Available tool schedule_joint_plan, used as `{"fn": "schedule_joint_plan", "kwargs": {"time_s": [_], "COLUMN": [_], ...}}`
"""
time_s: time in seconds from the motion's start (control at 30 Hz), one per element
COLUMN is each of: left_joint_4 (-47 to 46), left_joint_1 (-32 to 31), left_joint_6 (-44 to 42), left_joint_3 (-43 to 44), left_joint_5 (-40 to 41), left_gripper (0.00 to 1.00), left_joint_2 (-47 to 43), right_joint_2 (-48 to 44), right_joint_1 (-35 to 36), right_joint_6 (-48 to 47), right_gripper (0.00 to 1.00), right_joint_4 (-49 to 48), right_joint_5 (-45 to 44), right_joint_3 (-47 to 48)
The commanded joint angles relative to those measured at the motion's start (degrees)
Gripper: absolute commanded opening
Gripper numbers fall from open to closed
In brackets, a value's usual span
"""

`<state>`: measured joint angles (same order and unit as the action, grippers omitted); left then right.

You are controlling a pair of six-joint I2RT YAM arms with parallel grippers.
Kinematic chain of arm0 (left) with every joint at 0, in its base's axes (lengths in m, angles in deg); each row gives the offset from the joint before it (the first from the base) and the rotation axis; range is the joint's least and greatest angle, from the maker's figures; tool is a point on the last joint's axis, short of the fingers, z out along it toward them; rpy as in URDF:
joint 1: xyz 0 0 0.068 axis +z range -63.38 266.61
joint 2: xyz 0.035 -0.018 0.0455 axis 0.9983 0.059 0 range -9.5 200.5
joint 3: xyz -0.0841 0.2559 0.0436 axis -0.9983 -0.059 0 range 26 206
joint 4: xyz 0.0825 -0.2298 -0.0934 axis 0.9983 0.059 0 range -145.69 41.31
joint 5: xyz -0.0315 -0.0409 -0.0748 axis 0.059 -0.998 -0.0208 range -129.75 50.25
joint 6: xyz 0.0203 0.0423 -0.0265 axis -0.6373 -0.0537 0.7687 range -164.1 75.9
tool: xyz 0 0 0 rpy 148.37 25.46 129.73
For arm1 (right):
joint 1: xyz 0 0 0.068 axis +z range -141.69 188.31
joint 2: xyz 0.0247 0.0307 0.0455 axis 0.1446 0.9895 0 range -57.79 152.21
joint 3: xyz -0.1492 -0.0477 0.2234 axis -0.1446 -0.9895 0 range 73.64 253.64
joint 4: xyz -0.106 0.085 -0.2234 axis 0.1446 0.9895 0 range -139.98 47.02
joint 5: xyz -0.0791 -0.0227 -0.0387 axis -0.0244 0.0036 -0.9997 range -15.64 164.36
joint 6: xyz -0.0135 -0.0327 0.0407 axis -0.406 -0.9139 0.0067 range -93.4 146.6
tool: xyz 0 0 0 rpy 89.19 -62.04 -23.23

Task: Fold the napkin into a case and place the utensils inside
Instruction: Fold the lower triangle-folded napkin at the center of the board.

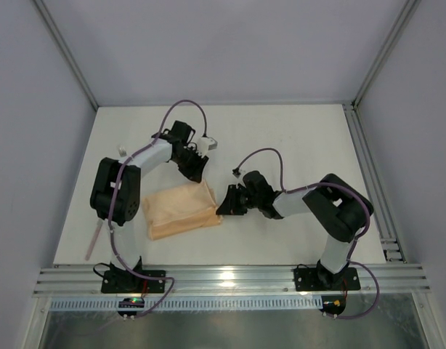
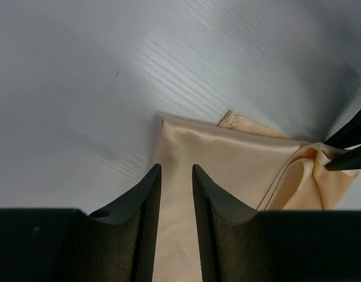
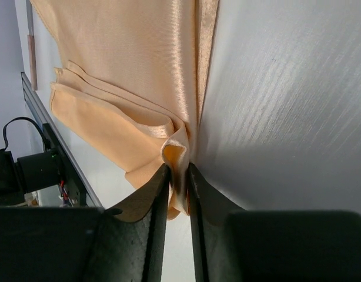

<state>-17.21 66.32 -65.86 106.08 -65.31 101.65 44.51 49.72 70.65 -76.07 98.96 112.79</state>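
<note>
The napkin (image 1: 181,209) lies on the desk (image 1: 303,145) between the two arms, already doubled over into a thick, roughly rectangular pad. Several stacked layers are shown along one edge in the right wrist view. A tidy narrow case cannot yet be made out (the right-hand end is puckered and raised rather than flat). That raised fold is clamped between the fingers of the right claw (image 3: 178,171), and the cloth fills the narrow gap between them. The left claw (image 2: 176,171) is held over the far right corner of the cloth with its fingers a little apart. Flat cloth is seen through the gap and nothing is pinched there, though whether the tips touch the surface cannot be told. One slim pink utensil (image 1: 93,240) is seen at the left edge of the desk, beside the left arm and well apart from the napkin; no other can be made out with certainty. The folding is judged partly done: the pouch is yet to be finished and flattened, and placing anything inside has not been begun.
</note>
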Motion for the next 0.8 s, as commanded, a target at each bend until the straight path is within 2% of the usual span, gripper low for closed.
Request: {"fn": "schedule_joint_plan", "kwargs": {"time_s": [0.0, 0.07, 0.1, 0.17, 0.27, 0.37, 0.53, 0.77], "left_joint_4": [0.1, -0.59, -0.6, 0.18, 2.73, 6.6, 6.44, -0.07], "left_joint_1": [-0.54, -0.54, -0.54, -0.54, -0.97, -3.16, -10.28, -13.8], "left_joint_6": [-1.01, -0.57, -0.39, 0.49, 1.8, 2.68, 1.98, 4.0], "left_joint_3": [0.35, -0.18, -0.35, 0.17, 1.4, -1.49, -10.09, -14.5], "left_joint_5": [-1.86, -3.17, -3.96, -6.6, -10.2, -13.2, -8.9, -4.5], "left_gripper": [0.31, 0.4, 0.46, 0.49, 0.52, 0.55, 0.58, 0.58], "left_joint_2": [-1.11, -4.08, -5.41, -8.74, -11.21, -12.71, -12.28, -10.7], "right_joint_2": [-0.35, 0.0, 0.18, 0.44, 0.09, -0.52, -0.7, -0.26], "right_joint_1": [0.25, 0.25, 0.17, 0.25, 0.25, 0.25, 0.25, 0.25], "right_joint_6": [-1.25, -0.99, -0.9, -0.64, -0.2, 0.42, 3.14, 5.96], "right_gripper": [0.21, 0.14, 0.06, 0.03, 0.03, 0.03, 0.03, 0.03], "right_joint_4": [0.77, 0.69, 0.6, 0.34, -0.28, -0.81, -5.37, -9.77], "right_joint_5": [-1.04, -1.22, -1.22, -1.05, -0.61, -0.43, 0.1, -0.08], "right_joint_3": [1.98, 2.06, 2.15, 2.06, 1.8, 1.45, 0.13, -1.8]}}
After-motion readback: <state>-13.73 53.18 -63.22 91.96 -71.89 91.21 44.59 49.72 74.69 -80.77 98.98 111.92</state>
